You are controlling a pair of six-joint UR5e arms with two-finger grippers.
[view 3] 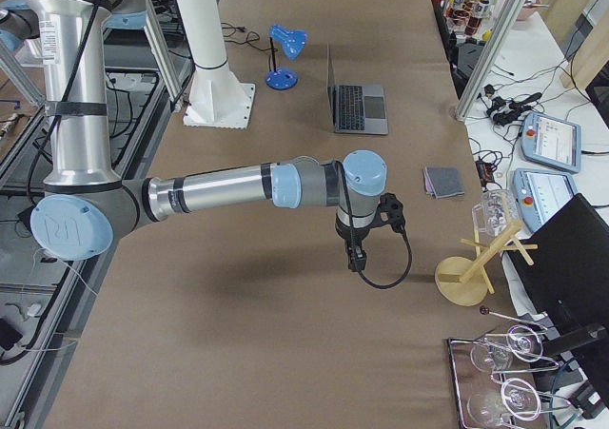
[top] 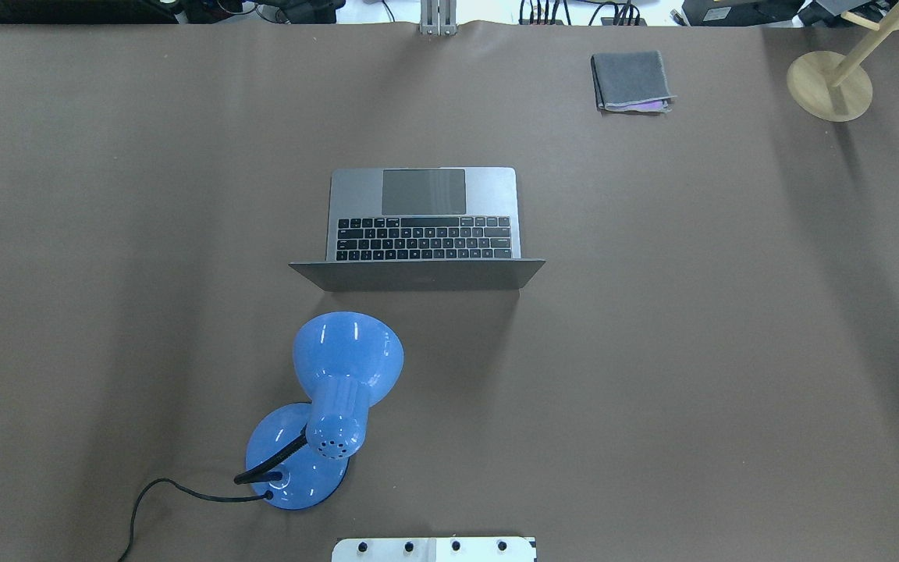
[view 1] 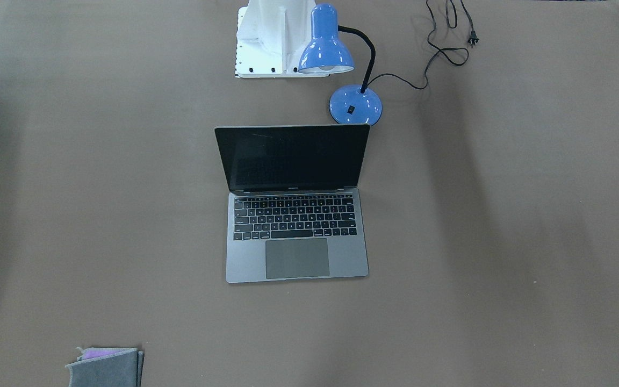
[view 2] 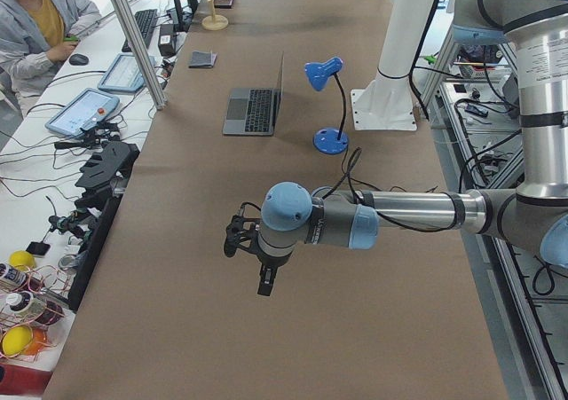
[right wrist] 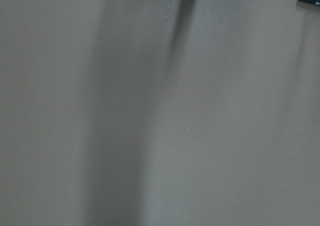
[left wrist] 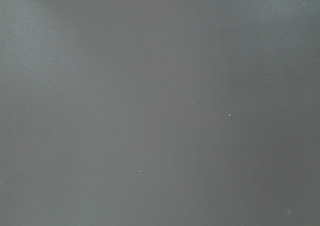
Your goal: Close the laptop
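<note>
The space-grey laptop (view 1: 348, 258) stands open in the middle of the brown table, its dark screen upright. It also shows in the overhead view (top: 356, 195), the exterior left view (view 2: 238, 112) and the exterior right view (view 3: 373, 107). My left gripper (view 2: 266, 281) hangs over bare table far from the laptop, seen only in the exterior left view; I cannot tell whether it is open or shut. My right gripper (view 3: 354, 258) hangs over bare table at the other end, seen only in the exterior right view; I cannot tell its state. The left wrist view shows only table surface; the right also shows a dark object's corner.
A blue desk lamp (top: 346, 367) with a black cord stands just behind the laptop's lid, on the robot's side. A small grey fabric pouch (top: 630, 80) lies at the far edge. A wooden stand (top: 829, 86) is at the far right corner. The white robot base (view 1: 272, 43) is near.
</note>
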